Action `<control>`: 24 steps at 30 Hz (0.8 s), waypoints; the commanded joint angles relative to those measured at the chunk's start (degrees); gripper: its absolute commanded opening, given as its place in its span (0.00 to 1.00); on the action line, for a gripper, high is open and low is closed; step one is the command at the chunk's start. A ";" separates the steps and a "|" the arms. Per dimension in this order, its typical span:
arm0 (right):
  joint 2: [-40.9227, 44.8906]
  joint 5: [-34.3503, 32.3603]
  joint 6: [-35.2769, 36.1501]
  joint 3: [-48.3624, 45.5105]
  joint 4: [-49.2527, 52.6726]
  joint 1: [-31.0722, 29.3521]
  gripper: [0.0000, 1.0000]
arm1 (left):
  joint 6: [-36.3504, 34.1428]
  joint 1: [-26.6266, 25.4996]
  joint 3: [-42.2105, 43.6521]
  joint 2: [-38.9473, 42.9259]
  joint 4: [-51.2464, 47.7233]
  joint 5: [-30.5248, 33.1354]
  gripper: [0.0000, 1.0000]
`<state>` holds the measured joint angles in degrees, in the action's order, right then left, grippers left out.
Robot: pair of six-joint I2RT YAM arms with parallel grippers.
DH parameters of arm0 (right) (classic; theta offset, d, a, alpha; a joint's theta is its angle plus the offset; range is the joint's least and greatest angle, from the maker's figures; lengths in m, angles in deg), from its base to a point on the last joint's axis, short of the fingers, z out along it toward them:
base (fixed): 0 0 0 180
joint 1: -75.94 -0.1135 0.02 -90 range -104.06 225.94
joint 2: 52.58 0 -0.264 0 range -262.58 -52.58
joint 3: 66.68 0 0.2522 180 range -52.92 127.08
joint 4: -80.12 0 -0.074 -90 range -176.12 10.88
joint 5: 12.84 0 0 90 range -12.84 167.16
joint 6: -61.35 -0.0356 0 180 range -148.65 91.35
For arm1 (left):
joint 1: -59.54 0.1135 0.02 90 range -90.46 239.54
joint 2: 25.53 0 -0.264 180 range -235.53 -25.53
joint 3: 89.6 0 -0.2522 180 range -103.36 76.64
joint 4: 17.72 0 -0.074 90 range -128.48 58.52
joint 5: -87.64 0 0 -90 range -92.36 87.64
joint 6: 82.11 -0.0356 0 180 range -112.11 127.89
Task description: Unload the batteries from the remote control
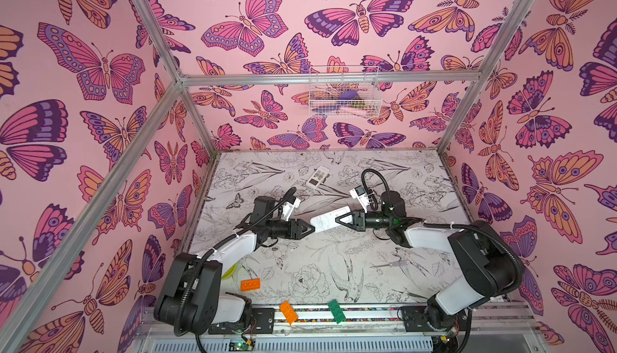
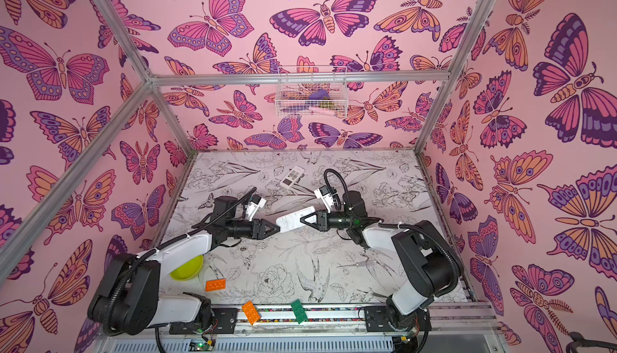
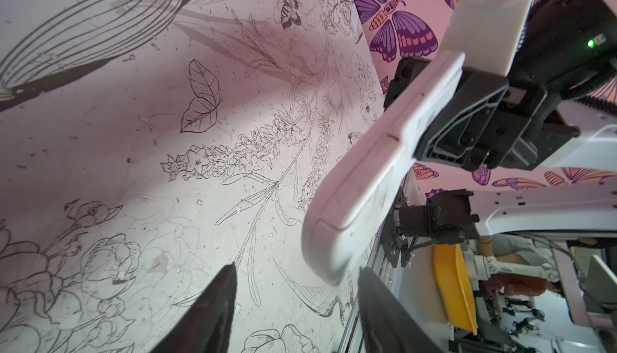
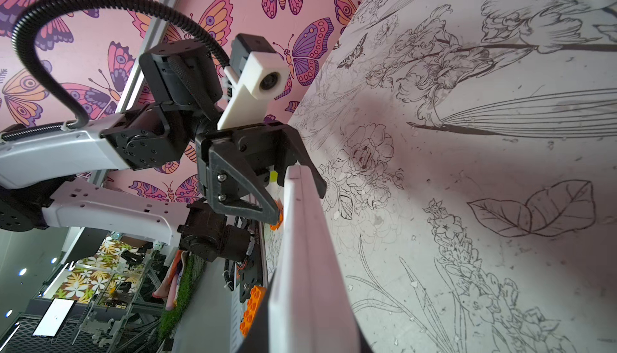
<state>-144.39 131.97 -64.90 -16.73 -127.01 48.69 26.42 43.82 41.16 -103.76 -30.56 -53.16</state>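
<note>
Batteries are nowhere I can make out. The white remote control (image 1: 329, 222) hangs in the air over the middle of the counter (image 1: 283, 261), pinched at one end by the right end effector (image 1: 340, 220), whose fingers press onto it. The left end effector (image 3: 297, 268) is spread, with a finger on either side of the remote control's free end; whether it touches I cannot tell. A smaller white remote (image 1: 318, 176) lies farther back on the counter.

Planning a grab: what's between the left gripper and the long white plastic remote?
Nothing; left wrist view shows the white remote right at the left gripper.
</note>
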 commanded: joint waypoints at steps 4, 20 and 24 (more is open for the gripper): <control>0.16 0.98 -2.93 1.52 -6.06 -1.18 0.12 | 0.54 -0.59 -2.13 -1.49 0.94 -3.21 0.75; -2.46 -0.33 -2.80 3.57 -5.49 -4.05 0.11 | 1.08 -1.96 -2.51 -2.61 0.30 -0.46 0.40; 0.19 -0.93 0.86 3.23 -0.83 -3.81 0.10 | 0.29 -1.42 -2.39 -1.62 -1.80 1.06 0.41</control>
<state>-146.90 130.13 -66.72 -15.25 -129.35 45.61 27.64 42.18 38.62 -106.21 -31.04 -55.22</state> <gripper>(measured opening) 0.188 0.403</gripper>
